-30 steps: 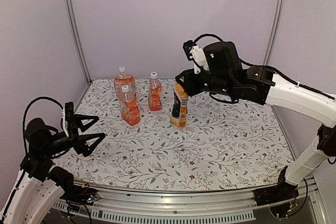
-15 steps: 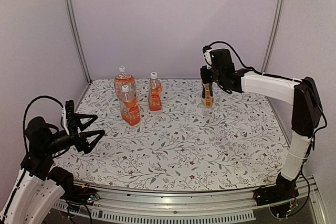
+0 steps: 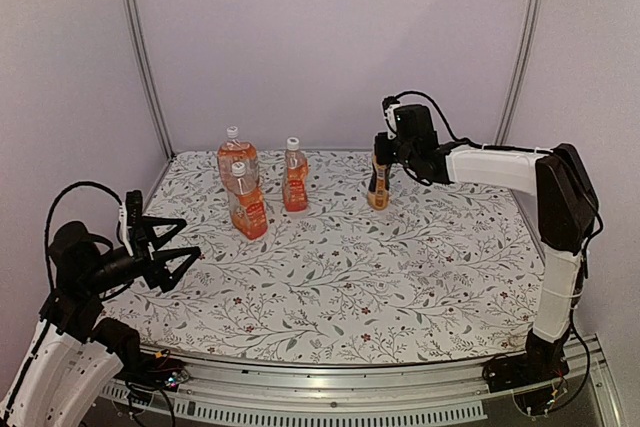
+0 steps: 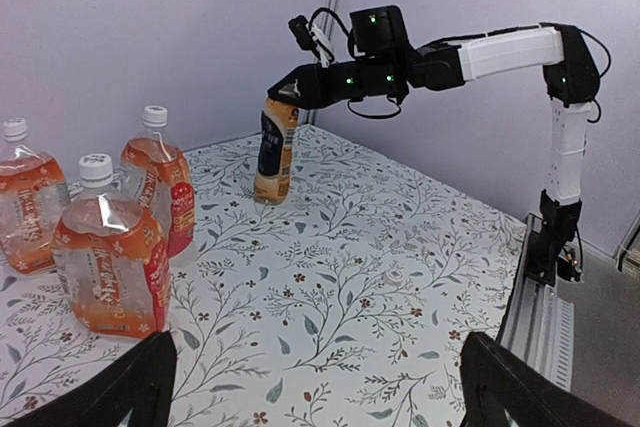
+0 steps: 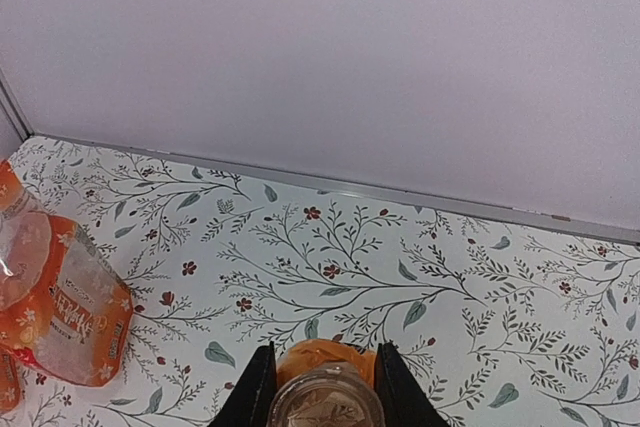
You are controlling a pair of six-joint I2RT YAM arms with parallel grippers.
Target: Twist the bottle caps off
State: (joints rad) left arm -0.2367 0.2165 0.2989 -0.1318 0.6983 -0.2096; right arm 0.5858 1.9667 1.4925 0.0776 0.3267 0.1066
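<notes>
There's the right claw [image 3: 381,155], pinching the dark bottle [image 3: 377,190] by its neck at the back of the counter [image 3: 400,277]. The bottle is nearly vertical, leaning slightly, mouth up, and I can't make out its cap. Three white caps [image 3: 238,168] face straight up on the upright red bottles [image 3: 250,209], back left. Near left, the left claw [image 3: 190,239] hangs spread wide.

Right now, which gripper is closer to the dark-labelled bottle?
Right. The right gripper clasps the dark-labelled bottle by its neck; the left gripper hangs open far away.
</notes>
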